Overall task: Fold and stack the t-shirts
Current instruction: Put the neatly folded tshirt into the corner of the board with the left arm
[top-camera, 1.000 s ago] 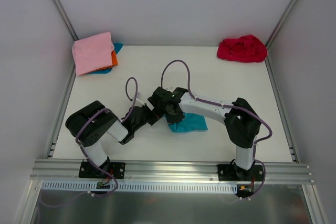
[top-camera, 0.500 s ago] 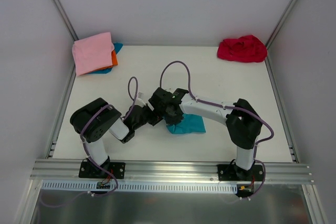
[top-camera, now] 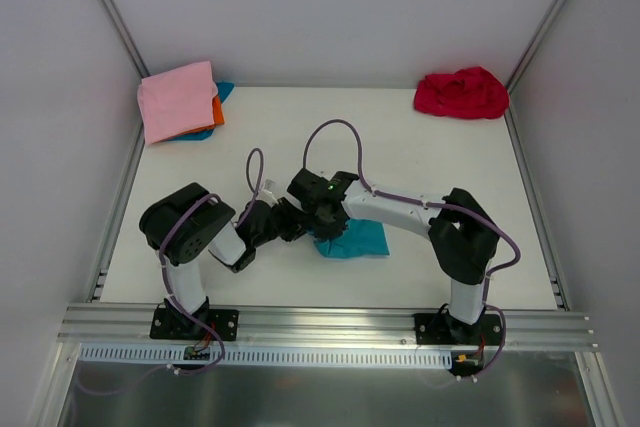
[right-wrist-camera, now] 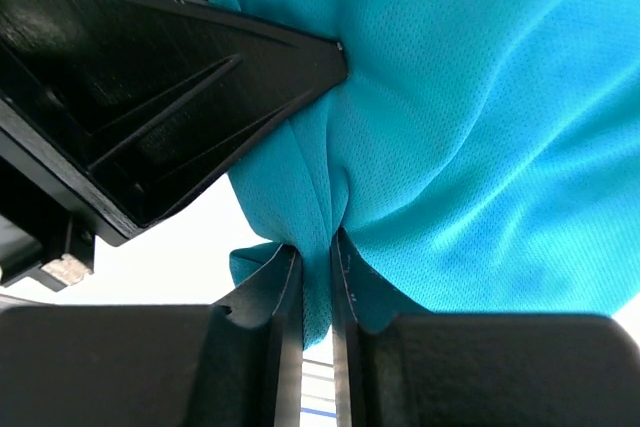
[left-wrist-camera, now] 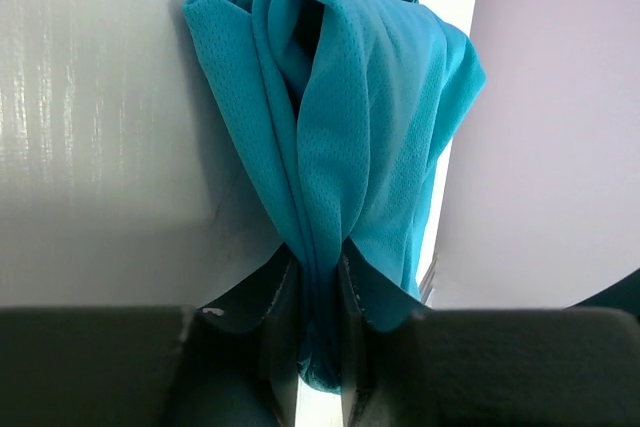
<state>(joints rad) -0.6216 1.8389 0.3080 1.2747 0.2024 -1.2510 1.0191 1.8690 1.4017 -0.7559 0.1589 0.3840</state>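
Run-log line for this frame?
left fingers: shut on teal t-shirt | right fingers: shut on teal t-shirt | pink t-shirt: folded, far left | red t-shirt: crumpled, far right

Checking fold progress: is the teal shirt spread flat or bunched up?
Partly bunched up. The teal shirt is a mostly smooth panel, pinched in folds by the left gripper and the right gripper.

Teal shirt; red shirt; pink shirt

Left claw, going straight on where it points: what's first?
The teal mesh cloth t-shirt bunched ahead, its fold pinched in the left claw. Behind it probably the right claw; depth unclear.
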